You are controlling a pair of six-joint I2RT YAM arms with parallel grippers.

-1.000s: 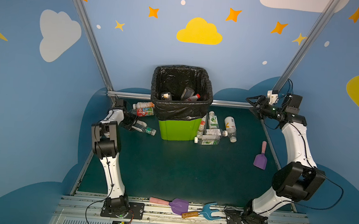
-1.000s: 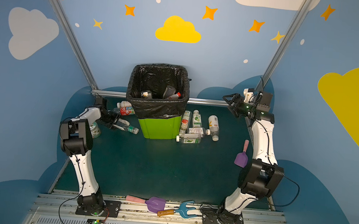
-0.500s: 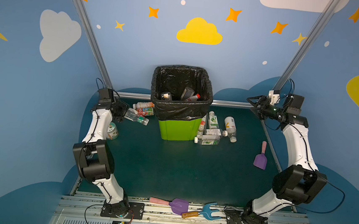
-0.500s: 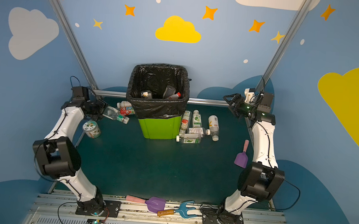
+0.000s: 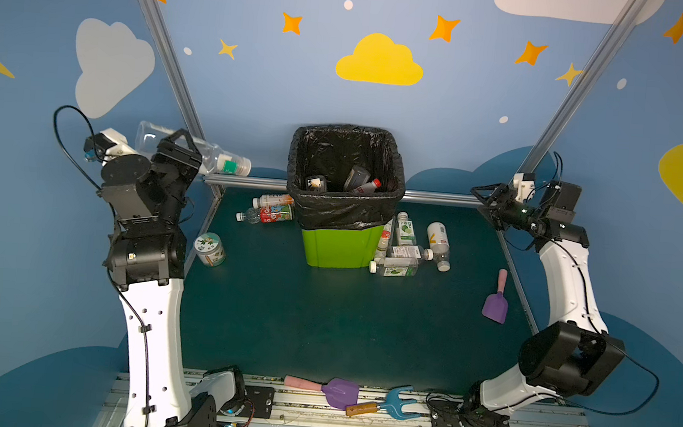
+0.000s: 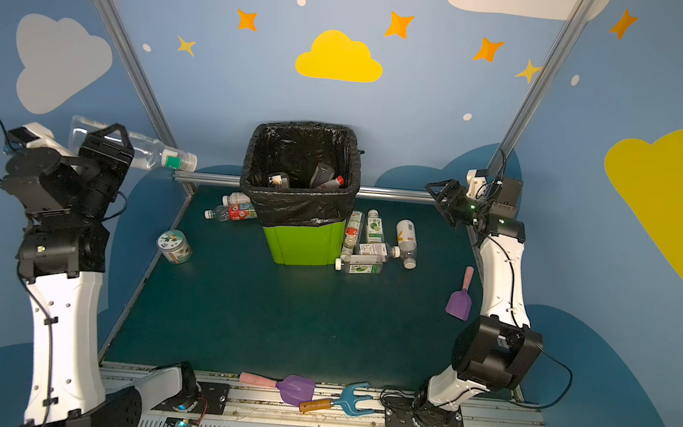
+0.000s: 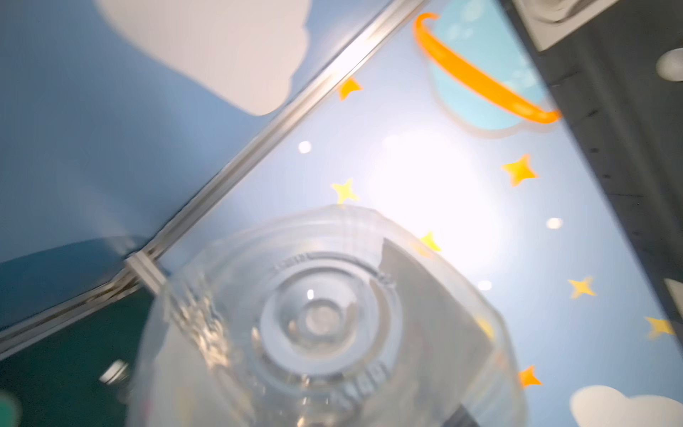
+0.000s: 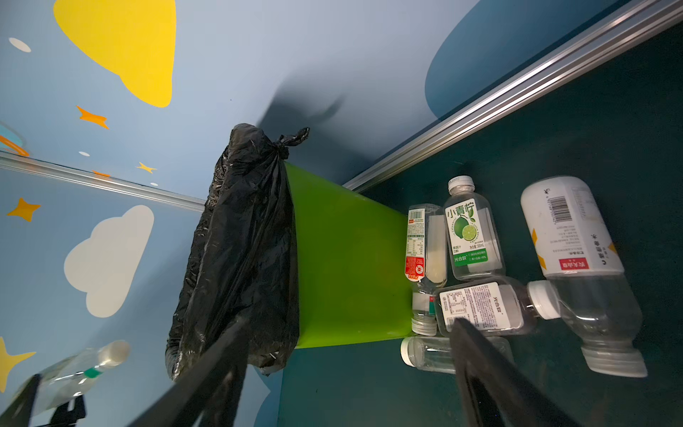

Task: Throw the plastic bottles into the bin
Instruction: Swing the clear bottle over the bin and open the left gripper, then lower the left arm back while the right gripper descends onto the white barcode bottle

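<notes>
Since a second ago the left arm has swung up off the worktop (image 5: 322,325). It now carries a clear bottle (image 5: 211,157), with a white cap and green neck band, high in the air and well to the left of the bin (image 5: 341,248). The left end effector (image 5: 180,149) pinches this bottle around its middle, cap pointing toward the bin. The right end effector (image 8: 343,388) has not moved. Its fingers are spread with nothing between them, off to the bin's right.

The step in hand looks like the carry. Next, the bottle must travel over the black-lined opening before it is let go. A few bottles already lie inside the bin, two lie on the worktop to its left, and five lie against its right side.

In the right wrist view, a lime-label bottle (image 8: 467,236) reads 小青柠 and 300mL. A white-sleeved bottle (image 8: 569,229) shows a barcode and a red patch that appears to read 农夫山泉.
</notes>
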